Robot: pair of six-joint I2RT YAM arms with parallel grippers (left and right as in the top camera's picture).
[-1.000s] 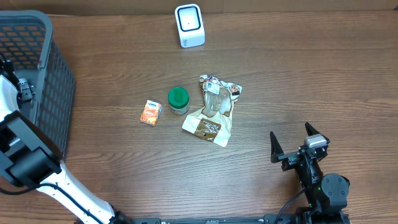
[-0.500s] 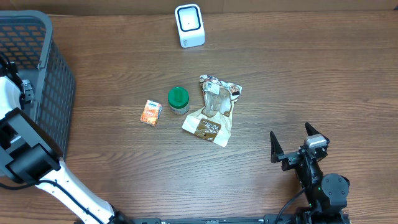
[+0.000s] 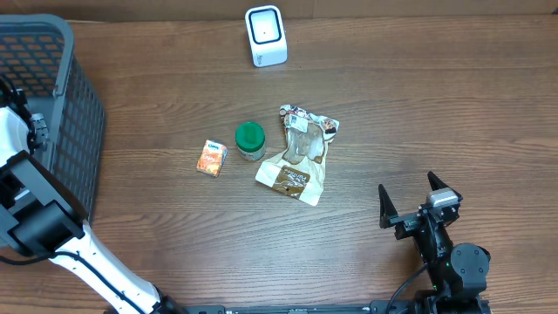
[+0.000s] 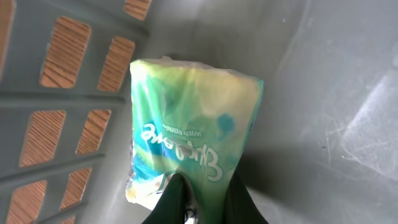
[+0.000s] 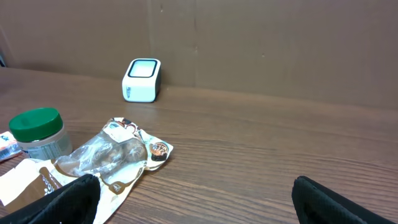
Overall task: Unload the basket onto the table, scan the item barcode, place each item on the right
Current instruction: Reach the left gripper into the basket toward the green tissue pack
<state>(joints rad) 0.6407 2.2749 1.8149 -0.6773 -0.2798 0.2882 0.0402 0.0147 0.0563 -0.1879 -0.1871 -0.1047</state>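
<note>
Pack in green-blue wrap [image 4: 193,130] lies in the grey basket [image 4: 311,93] midway along its right side, slatted wall close beside it, its near edge pinched tight by the left gripper [image 4: 189,208] reaching down inside. Right gripper [image 3: 407,187] hovers spread wide over bare table [image 3: 436,105], well apart from the white scanner [image 3: 265,35].

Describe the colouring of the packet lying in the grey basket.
Green and yellow with blue patches and white lettering; the packet shows best in the left wrist view.
</note>
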